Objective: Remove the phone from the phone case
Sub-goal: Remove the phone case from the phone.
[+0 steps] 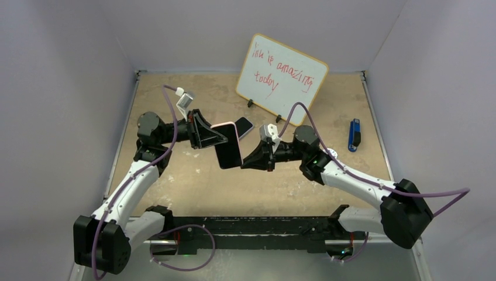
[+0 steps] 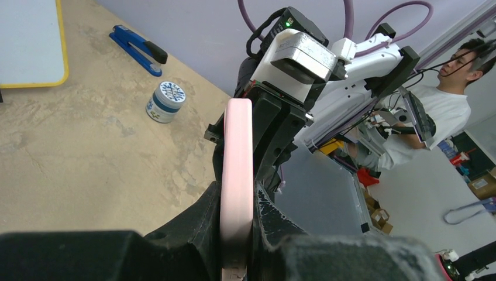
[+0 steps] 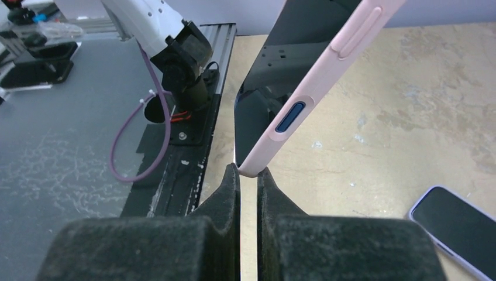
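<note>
A pink phone case (image 1: 227, 146) with a dark phone screen showing in it hangs in the air over the middle of the table. My left gripper (image 1: 217, 138) is shut on its upper part; the left wrist view shows the case edge-on (image 2: 238, 146), clamped between the jaws (image 2: 237, 196). My right gripper (image 1: 245, 163) comes from the right. In the right wrist view its jaws (image 3: 248, 171) are nearly closed and pinch the lower corner of the case (image 3: 319, 82).
A second dark phone (image 1: 244, 125) with a pale rim lies flat on the table behind the case; it also shows in the right wrist view (image 3: 456, 225). A whiteboard (image 1: 281, 75) stands at the back. A blue stapler (image 1: 354, 135) and a small tin (image 2: 165, 100) lie at the right.
</note>
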`<control>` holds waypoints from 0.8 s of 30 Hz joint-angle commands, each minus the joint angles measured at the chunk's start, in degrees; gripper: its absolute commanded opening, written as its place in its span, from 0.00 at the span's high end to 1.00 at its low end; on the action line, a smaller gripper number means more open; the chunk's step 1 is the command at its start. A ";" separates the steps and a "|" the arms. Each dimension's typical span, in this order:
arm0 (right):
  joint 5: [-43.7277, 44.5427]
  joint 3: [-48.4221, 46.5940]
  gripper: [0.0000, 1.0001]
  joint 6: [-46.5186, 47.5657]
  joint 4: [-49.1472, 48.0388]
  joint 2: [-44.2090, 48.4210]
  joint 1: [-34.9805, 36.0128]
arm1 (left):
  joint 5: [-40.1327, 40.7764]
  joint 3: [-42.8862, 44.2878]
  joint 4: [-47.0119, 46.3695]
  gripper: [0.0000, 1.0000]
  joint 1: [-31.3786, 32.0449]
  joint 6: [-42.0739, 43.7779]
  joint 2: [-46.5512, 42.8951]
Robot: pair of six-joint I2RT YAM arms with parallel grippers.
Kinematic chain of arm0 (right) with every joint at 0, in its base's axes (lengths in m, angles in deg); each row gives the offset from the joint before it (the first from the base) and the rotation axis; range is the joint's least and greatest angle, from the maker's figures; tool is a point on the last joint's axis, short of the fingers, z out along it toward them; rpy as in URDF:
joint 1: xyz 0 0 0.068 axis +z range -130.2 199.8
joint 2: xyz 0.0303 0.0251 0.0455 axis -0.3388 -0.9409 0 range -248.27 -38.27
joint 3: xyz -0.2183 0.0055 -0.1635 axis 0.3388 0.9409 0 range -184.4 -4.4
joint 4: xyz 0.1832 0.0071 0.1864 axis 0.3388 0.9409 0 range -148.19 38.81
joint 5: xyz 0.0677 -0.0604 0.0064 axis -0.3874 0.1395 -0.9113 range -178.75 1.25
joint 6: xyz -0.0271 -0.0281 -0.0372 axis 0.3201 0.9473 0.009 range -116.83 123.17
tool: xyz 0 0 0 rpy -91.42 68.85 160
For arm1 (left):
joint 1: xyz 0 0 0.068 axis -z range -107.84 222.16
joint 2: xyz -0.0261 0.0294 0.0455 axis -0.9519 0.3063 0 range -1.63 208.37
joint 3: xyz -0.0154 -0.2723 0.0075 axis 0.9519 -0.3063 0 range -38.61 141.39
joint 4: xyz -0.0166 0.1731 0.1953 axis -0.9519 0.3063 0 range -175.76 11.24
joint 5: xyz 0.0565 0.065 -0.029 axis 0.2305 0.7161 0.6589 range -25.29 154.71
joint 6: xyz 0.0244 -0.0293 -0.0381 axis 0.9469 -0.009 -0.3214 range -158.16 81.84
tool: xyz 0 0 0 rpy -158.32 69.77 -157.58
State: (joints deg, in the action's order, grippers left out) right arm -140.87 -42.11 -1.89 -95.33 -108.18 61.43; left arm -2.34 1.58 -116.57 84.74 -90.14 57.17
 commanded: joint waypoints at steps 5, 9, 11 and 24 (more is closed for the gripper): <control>-1.90 -3.70 1.00 18.52 6.13 0.30 0.74 | 0.67 3.71 -2.28 1.00 0.60 -2.20 -0.25; 1.74 -5.17 1.00 22.40 9.35 -0.16 0.74 | 0.29 3.76 -2.97 1.00 0.69 -2.69 -0.61; 1.74 -6.03 1.00 22.46 9.87 -0.73 0.74 | 0.30 3.55 -2.77 1.00 0.70 -2.41 -0.84; -1.13 -1.52 0.62 12.80 6.69 2.64 1.24 | 4.51 7.37 13.61 1.00 0.69 14.72 -3.69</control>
State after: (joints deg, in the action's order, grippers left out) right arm -140.83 -44.78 14.96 -85.43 -107.91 61.93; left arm 0.24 5.49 -103.54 85.33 -80.11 55.18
